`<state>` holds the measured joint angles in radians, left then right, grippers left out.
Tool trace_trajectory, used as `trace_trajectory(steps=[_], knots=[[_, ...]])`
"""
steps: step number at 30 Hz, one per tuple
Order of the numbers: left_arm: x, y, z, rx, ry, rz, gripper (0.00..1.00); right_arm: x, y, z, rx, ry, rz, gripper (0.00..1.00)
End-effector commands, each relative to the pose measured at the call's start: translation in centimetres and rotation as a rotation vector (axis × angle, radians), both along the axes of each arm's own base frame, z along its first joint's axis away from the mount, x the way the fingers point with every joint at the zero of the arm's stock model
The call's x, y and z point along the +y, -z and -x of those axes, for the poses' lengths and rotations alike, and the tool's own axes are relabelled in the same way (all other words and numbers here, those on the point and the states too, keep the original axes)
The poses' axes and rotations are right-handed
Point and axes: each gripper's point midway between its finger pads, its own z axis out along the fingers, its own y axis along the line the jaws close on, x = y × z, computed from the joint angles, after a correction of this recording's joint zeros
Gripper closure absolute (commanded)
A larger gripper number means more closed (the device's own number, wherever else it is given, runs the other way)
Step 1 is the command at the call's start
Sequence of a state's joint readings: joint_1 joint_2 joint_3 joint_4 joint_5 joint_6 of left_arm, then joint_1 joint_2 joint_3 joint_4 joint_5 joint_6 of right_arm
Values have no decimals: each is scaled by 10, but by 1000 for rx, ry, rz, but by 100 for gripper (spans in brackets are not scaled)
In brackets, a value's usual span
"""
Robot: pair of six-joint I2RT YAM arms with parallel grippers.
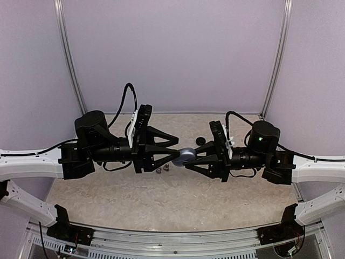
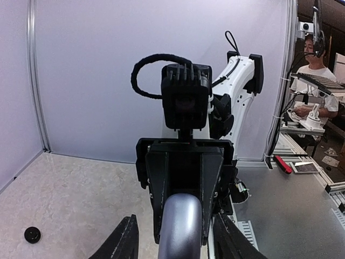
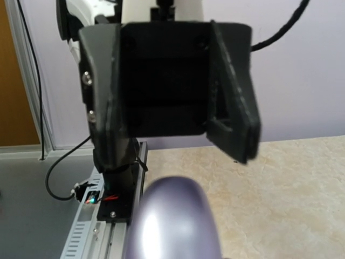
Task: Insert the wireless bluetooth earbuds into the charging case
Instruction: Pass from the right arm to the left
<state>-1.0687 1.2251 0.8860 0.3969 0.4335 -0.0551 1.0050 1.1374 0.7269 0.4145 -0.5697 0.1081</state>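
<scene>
Presenting the charging case (image 1: 186,156) to the left gripper (image 1: 177,147), lid apparently not yet opened.

Clamped at the tips of the right gripper (image 1: 189,160); left jaws parted, flanking the case, contact not certain. Best done by closing squarely on the lid half, keeping the right grip firm, prising slowly. Counted: one case; two tiny earbuds (image 1: 160,170) visible on the table (image 1: 161,205) below the left jaws; one black puck (image 1: 200,141) behind the right jaws.

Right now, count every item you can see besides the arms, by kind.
Silver-grey case: 1
Black puck: 1
Small grey earbuds: 2
Total: 4
</scene>
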Motion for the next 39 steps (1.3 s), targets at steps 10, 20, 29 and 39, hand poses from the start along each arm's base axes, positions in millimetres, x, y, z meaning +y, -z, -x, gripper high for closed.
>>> trace_trajectory(steps=[10,20,29,39], knots=[[-20,15,9,29,64,-67,55,1,-14,3,-34,-19,-24,100],[-16,6,11,0,61,-35,81,3,-8,-1,-4,-3,-6,81],[-14,2,12,-8,59,-21,86,7,-2,-3,23,-1,9,69],[-14,1,11,-6,56,-16,87,7,-2,-1,26,-13,8,61]])
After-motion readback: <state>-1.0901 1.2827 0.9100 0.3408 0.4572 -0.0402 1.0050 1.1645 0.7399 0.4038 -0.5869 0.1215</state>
